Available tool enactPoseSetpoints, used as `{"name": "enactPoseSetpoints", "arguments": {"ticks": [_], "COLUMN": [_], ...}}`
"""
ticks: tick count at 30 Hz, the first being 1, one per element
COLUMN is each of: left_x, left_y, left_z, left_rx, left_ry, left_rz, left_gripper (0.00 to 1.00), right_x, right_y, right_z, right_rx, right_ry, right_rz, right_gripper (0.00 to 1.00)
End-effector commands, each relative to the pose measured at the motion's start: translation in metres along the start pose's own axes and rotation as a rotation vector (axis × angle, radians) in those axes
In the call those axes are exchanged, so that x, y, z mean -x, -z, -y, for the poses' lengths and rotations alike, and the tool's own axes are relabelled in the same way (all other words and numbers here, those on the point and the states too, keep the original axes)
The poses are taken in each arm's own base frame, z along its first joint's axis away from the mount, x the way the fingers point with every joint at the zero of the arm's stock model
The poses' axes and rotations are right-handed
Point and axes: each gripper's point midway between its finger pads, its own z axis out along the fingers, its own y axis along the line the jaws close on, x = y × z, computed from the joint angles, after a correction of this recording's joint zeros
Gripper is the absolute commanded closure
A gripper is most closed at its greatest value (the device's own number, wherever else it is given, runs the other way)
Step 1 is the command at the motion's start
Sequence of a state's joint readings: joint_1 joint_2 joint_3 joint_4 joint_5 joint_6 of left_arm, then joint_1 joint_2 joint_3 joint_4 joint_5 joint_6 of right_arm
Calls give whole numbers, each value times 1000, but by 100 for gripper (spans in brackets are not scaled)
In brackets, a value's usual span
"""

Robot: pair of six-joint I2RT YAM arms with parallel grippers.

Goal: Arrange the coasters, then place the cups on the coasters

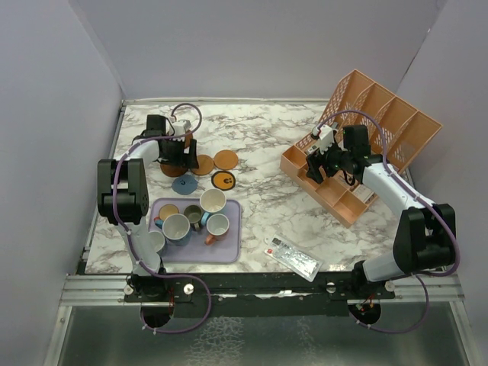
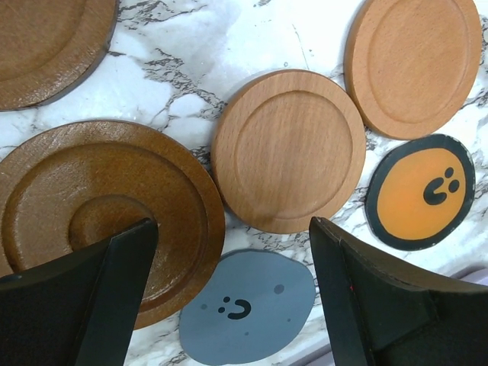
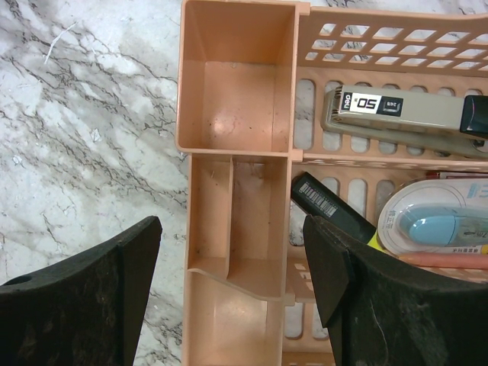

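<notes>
Both open, left claw [image 2: 229, 224] over coasters [image 2: 288, 149], right claw [image 3: 230, 221] maybe touching organiser [image 3: 236, 107]

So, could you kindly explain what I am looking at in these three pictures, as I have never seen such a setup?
Two robot arms are bolted at the near edge of a marble table. The overhead view looks down on both; the other two come from a camera on each wrist. The left gripper hangs open over the coasters, holding nothing. The right gripper is open and empty too, above the orange organiser, which holds a stapler. Several cups stand on a lavender tray.
</notes>
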State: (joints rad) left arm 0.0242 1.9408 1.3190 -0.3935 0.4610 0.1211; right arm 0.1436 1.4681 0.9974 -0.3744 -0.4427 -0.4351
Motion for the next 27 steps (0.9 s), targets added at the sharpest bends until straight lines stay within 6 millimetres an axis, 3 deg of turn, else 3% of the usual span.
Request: {"name": "enactPoseSetpoints", "arguments": {"ticks": [1, 11, 27], "left_x": [21, 40, 36], "left_y": [12, 0, -20], "left_z": [13, 10, -20], "left_rx": [-36, 101, 284], "left_ry": [-18, -205, -348], "left_rz": [36, 65, -8], "left_gripper": [15, 10, 10], "right_x": [8, 6, 6], "right_y": [1, 0, 0], "right_z": [3, 3, 3], "right_rx": [3, 7, 12], "right_ry": [15, 13, 16], "right_rz": [15, 9, 8], "right_gripper": [24, 24, 24]}}
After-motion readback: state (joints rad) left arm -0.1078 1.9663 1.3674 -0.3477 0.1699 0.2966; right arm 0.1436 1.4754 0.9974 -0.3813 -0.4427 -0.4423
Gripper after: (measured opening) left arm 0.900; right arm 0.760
